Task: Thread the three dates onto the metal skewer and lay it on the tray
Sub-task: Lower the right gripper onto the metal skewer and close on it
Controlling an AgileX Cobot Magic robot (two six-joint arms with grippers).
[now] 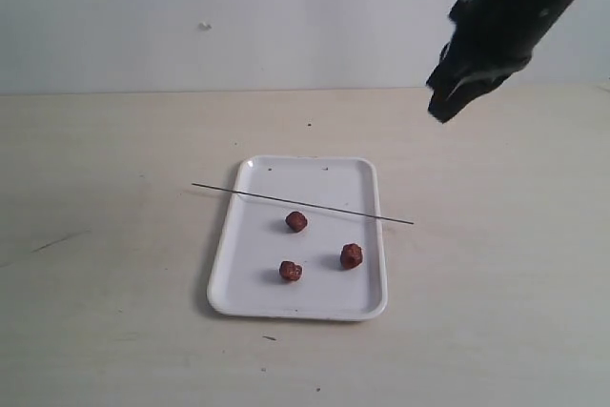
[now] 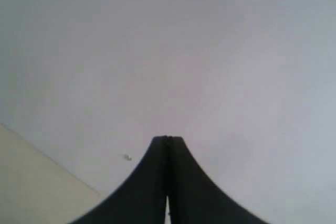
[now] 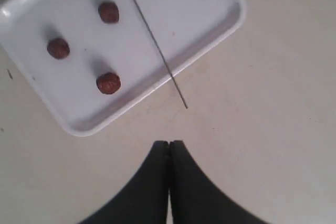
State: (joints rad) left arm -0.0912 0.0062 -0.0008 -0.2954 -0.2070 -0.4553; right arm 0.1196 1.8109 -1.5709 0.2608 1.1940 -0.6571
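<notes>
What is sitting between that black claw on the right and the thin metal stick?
Nothing. In the right wrist view, only bare tabletop separates the shut right gripper from the near end of the metal skewer.

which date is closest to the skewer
The top date in the exterior view, just below the metal skewer; the right date and lower-left date lie farther down the tray.

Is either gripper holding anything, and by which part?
Nothing is held. Left gripper and right gripper are shut empty; the skewer lies across the tray.
</notes>
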